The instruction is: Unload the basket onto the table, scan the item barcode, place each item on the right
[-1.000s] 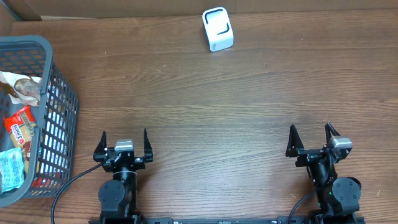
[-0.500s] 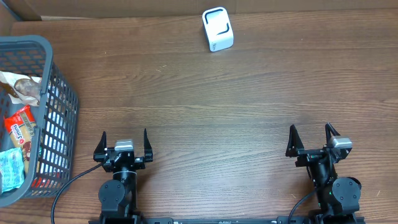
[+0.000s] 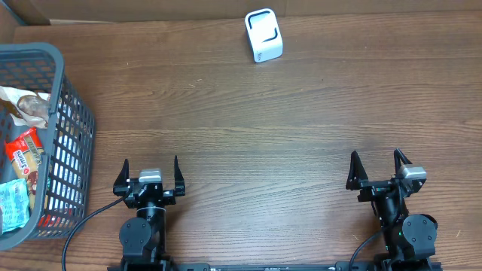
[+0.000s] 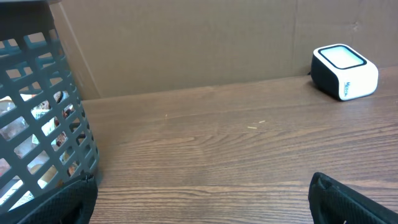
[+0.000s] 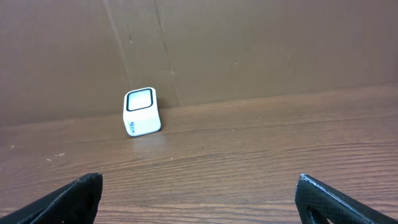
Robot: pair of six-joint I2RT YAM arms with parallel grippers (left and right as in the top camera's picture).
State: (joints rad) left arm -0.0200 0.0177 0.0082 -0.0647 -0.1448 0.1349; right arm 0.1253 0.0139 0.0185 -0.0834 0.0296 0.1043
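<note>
Nothing is held. The left hand [image 3: 150, 170] and the right hand [image 3: 375, 165] both stand released with fingers spread wide, low at the near edge of the brown wood-grain worktop [image 3: 263, 128] and well apart from each other.

The items to scan lie in the grey plastic lattice basket [image 3: 75, 143] at the worktop's left edge. Three show over its rim: a red snack packet [image 3: 22, 154], a pale crinkled wrapper with brown contents [image 3: 26, 105] and a teal packet [image 3: 11, 203]. More may lie out of frame.

They look like thin film pouches, probably light, soft and a little slippery, with contents that a hard squeeze could crush. A pinch across a short end or along a sealed seam seems best, leaving the flat printed face bare. Where any barcode sits cannot be told.

One white box-shaped barcode scanner [image 3: 263, 35] with a dark window stands near the far edge, right of middle. The count is two hands, one basket, one scanner and three visible packets.
</note>
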